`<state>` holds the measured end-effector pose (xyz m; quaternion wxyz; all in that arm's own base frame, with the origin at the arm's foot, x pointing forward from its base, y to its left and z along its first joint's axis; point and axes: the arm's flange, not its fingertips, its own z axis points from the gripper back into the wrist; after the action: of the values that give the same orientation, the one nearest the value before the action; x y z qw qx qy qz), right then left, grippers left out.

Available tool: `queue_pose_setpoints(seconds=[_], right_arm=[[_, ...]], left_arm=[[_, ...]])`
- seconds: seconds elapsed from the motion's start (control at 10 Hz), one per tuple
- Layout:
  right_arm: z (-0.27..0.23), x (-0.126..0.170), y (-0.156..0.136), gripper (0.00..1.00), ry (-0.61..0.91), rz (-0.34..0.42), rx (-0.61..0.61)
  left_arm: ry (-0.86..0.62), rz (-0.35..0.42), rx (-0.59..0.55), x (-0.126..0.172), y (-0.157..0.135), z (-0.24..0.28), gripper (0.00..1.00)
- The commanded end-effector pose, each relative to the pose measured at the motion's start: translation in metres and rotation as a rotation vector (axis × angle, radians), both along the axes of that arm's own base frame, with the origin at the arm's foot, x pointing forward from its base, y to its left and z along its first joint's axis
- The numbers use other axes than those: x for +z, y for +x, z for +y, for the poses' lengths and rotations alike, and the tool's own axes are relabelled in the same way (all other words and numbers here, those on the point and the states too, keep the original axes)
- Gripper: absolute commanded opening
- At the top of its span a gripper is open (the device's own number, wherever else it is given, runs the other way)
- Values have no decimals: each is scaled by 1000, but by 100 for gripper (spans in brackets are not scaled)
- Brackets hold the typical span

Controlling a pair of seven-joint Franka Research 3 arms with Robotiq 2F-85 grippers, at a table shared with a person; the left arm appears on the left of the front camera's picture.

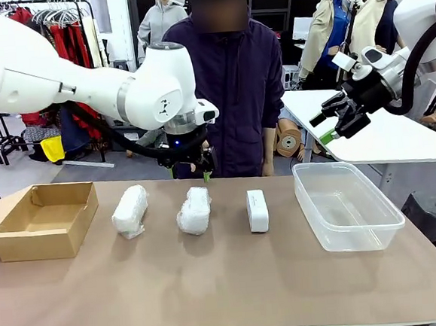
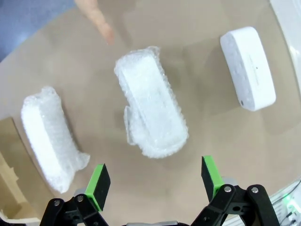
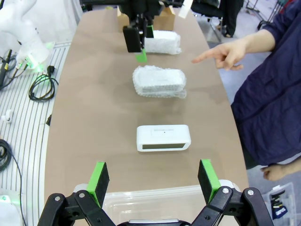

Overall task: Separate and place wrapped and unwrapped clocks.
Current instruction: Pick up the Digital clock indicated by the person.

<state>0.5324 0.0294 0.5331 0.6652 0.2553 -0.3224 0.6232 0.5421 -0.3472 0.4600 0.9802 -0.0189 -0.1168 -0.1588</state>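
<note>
Three white clocks lie in a row on the brown table. Two are wrapped in bubble padding: a left bundle (image 1: 130,211) (image 2: 49,136) (image 3: 162,43) and a middle bundle (image 1: 194,210) (image 2: 153,110) (image 3: 159,81). To their right lies the smooth unwrapped clock (image 1: 257,210) (image 2: 248,67) (image 3: 163,138). My left gripper (image 1: 196,168) (image 2: 154,181) hangs open well above the middle bundle, touching nothing. My right gripper (image 1: 322,127) (image 3: 153,180) is open and raised high at the right, above the plastic bin.
An open cardboard box (image 1: 45,220) stands at the table's left end and a clear plastic bin (image 1: 346,204) (image 3: 155,200) at its right end. A person stands at the far side; their hand (image 3: 225,54) points toward the wrapped bundles.
</note>
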Motion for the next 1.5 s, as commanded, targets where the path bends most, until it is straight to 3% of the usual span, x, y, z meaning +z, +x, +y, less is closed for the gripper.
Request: queue_pose_setpoints(seconds=[0.0,0.1,0.6,1.0,1.4], right_arm=[[1,1,-1,100,5,-2,2],[1,1,-1,100,5,-2,2],[1,1,-1,100,5,-2,2],[1,1,-1,100,5,-2,2],[1,1,-1,100,5,-2,2]], left_arm=[[3,-43,19,3,7,-7,100],[0,0,0,0,0,0,100],[-4,-2,5,-3,4,-6,100],[17,65,141,-49,31,-29,100],[47,101,198,-86,41,-41,100]])
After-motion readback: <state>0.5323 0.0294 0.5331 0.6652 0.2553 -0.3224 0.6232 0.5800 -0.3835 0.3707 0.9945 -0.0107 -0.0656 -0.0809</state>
